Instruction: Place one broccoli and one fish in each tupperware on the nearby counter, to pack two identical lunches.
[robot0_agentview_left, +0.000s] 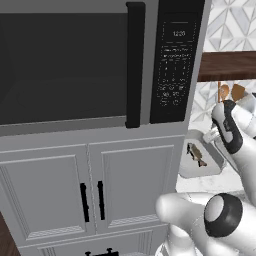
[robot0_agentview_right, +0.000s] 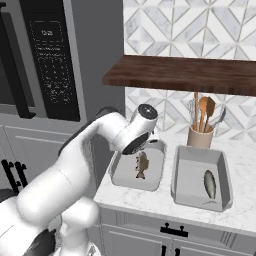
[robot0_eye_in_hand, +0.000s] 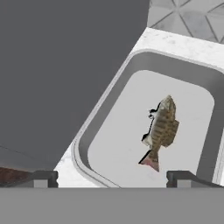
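Note:
Two pale-grey tupperware trays stand side by side on the white counter (robot0_agentview_right: 150, 201). In the left tupperware (robot0_agentview_right: 125, 175) (robot0_eye_in_hand: 118, 140) (robot0_agentview_left: 187, 171) lies a brown striped fish (robot0_agentview_right: 142, 165) (robot0_eye_in_hand: 161, 129) (robot0_agentview_left: 196, 154). A second fish (robot0_agentview_right: 210, 184) rests in the right tupperware (robot0_agentview_right: 192, 180). My gripper (robot0_eye_in_hand: 111, 177) (robot0_agentview_right: 139, 146) hovers just above the left tray, open, its fingertips (robot0_eye_in_hand: 43, 177) far apart with nothing between them. The fish sits ahead of the fingertips, apart from them. The broccoli is out of view.
A tan crock (robot0_agentview_right: 200, 136) with wooden utensils stands behind the right tray, under a dark wooden shelf (robot0_agentview_right: 190, 72). A tall grey unit with a built-in microwave (robot0_agentview_left: 75, 65) rises directly left of the left tray. Grey cabinet doors (robot0_agentview_left: 125, 185) sit below it.

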